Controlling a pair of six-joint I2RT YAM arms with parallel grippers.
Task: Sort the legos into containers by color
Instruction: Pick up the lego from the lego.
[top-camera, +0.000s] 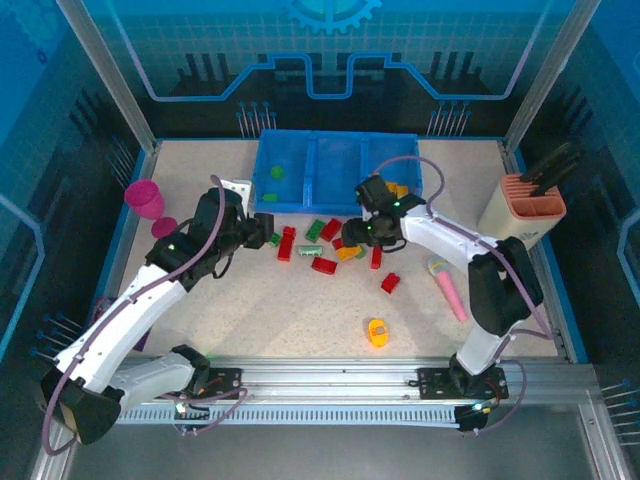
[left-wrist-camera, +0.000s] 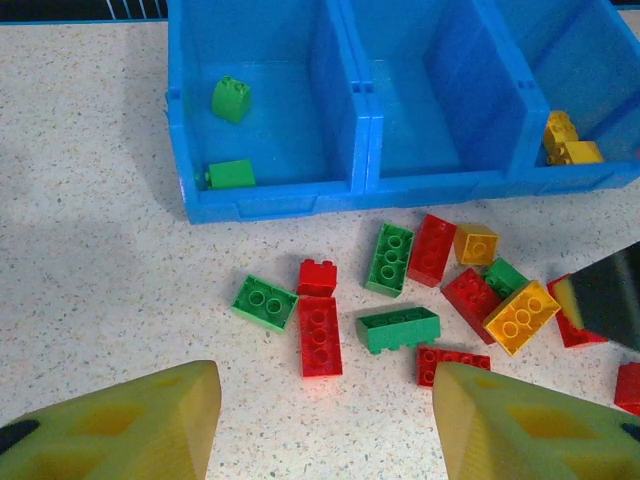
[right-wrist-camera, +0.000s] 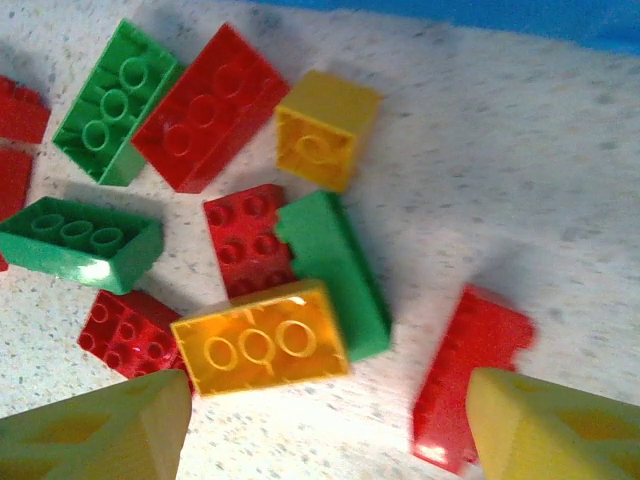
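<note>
Right gripper (right-wrist-camera: 325, 410) open; yellow lego (right-wrist-camera: 262, 340) just ahead of it.

Bright overhead light, soft shadows on the desk (top-camera: 300, 320); glare on the orange brick (right-wrist-camera: 260, 348), right wrist view blurred

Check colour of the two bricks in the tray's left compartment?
Both green: upper brick, lower brick; best in left wrist view.

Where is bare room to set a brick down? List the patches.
Free: speckled tabletop left of a lone red brick and an orange piece, by the near rail; also the blue plastic tray's middle compartment. Crowded: red, green and yellow bricks just before the tray.
</note>
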